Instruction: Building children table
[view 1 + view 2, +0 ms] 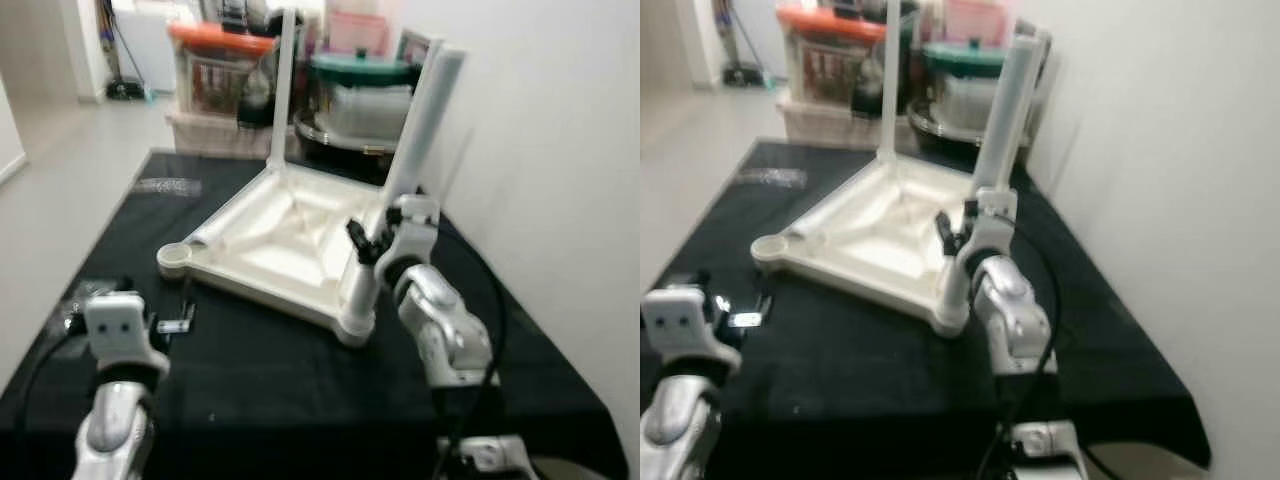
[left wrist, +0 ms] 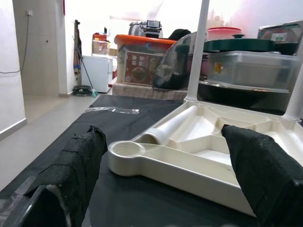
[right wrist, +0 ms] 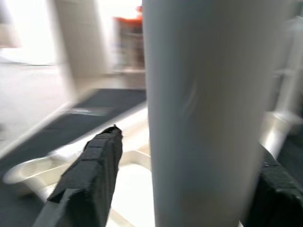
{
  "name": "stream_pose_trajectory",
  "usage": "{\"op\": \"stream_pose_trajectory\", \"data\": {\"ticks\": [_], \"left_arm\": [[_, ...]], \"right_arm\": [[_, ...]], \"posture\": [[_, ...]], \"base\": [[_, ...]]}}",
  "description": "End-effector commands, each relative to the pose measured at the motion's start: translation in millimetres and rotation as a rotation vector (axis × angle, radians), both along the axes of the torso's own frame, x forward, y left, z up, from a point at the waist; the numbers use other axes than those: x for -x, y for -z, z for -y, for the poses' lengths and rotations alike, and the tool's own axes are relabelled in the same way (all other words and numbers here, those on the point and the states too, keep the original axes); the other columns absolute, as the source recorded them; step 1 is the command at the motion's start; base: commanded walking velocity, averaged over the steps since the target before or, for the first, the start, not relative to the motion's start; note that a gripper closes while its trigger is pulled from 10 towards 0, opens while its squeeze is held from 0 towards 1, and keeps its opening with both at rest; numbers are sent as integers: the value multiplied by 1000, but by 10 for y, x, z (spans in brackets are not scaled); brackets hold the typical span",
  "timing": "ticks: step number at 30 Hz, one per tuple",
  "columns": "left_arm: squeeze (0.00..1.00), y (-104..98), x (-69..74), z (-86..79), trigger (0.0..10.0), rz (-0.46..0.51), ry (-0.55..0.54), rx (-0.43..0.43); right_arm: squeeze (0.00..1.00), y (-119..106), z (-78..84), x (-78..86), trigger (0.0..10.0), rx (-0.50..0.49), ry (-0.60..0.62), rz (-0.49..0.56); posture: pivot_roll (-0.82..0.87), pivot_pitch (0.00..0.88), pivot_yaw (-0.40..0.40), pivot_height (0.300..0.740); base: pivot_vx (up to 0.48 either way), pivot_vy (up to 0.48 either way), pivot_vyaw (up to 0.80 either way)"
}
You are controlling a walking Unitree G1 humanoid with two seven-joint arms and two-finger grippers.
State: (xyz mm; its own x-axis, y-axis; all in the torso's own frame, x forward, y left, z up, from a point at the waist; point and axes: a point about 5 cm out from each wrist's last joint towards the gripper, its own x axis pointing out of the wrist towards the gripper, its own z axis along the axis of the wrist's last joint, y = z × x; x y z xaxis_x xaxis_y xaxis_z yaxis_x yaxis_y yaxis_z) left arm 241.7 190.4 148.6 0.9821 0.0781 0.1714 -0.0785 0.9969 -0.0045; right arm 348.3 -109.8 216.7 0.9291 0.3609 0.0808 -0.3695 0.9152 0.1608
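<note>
Table top [image 1: 290, 245] lies upside down on the black cloth [image 1: 300, 370], mid-surface, one corner toward me. Cream plastic, ribbed underside, a round socket at each corner. Three legs stand up from it: a thin-looking one at the far corner [image 1: 283, 90], another at the right corner, and a near-right leg [image 1: 415, 130] leaning off vertical. A fourth leg [image 2: 170, 130] lies loose inside the tray, along its left rim. The left corner socket [image 1: 178, 257] is empty.

Right gripper [image 1: 375, 245] is at the base of the near-right leg; in the right wrist view the white tube sits between the black pads [image 3: 92, 175], one on each side, jaws open around it as far as I can judge. Left gripper [image 2: 165, 165] hangs spread wide with nothing in it, low over the cloth, facing the empty socket.

Handling, my read: hollow plastic, light, stiff, smooth enough to slip through the pads. I'd hold a leg low, near the socket; gripped high, it would lever the whole top about.

Clear plastic wrapping lies on the cloth near the left arm. White wall [image 1: 560, 150] close on the right. Storage bins [image 1: 220, 70] crowd the far edge. Open cloth sits toward the near and left edges, which is where I have room.
</note>
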Motion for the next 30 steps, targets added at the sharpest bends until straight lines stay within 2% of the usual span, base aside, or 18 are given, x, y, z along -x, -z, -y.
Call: {"op": "stream_pose_trajectory", "data": {"ticks": [1,2,3,4,6,8,11,12,13,15,17,22,23,24,27,28,30], "left_arm": [[0,22,-13,58,10000,-10,20,7],[0,22,-20,72,10000,-11,25,8],[0,22,-25,81,10000,-10,29,9],[0,24,-30,87,10000,-11,31,9],[0,25,-31,90,10000,-11,32,9],[0,24,-32,95,10000,-10,33,10],[0,24,-34,98,10000,-9,34,10],[0,18,-37,97,10000,-7,34,9],[0,18,-37,97,10000,-7,34,9],[0,13,-39,95,10000,-5,32,7],[0,11,-37,89,10000,-4,29,7],[0,12,-29,82,10000,-4,24,7],[0,15,-25,79,10000,-5,21,8],[0,25,-17,83,10000,-8,22,10],[0,30,-15,87,10000,-9,23,11],[0,40,-15,97,10000,-13,28,13],[0,59,-13,115,10000,-19,38,16]], "right_arm": [[0,-121,-74,46,10000,14,-221,64],[0,-177,-67,110,10000,46,-393,115],[0,-197,-47,149,10000,77,-509,147],[0,-171,-28,158,10000,103,-576,148],[0,-150,-19,157,10000,118,-607,142],[0,50,-85,91,10000,178,-673,82],[0,121,-119,77,10000,187,-700,61],[0,245,-276,27,10000,225,-715,12],[0,245,-276,27,10000,225,-715,12],[0,288,-400,-15,10000,239,-704,-19],[0,299,-451,-33,10000,243,-706,-41],[0,351,-383,-85,10000,261,-683,-97],[0,370,-326,-95,10000,264,-679,-116],[0,363,-173,-55,10000,257,-735,-110],[0,346,-116,-22,10000,249,-768,-100],[780,329,-29,31,10000,250,-823,-79],[796,357,109,84,10000,280,-867,-80]], "posture": [[67,0,-136,740],[71,0,-141,740],[71,0,-141,740],[73,0,-145,740],[73,0,-145,740],[90,0,-159,740],[93,0,-161,740],[105,0,-173,740],[105,0,-173,740],[117,0,-180,740],[119,0,-182,740],[119,0,-186,740],[116,0,-185,740],[108,0,-182,740],[108,0,-182,740],[101,0,-178,740],[88,0,-170,740]], "base": [[0,0,0],[0,0,0],[0,0,0],[0,0,0],[0,0,0],[0,0,0],[0,0,0],[0,0,0],[0,0,0],[0,0,0],[0,0,0],[0,0,0],[0,0,0],[0,0,0],[0,0,0],[0,0,0],[0,0,0]]}}
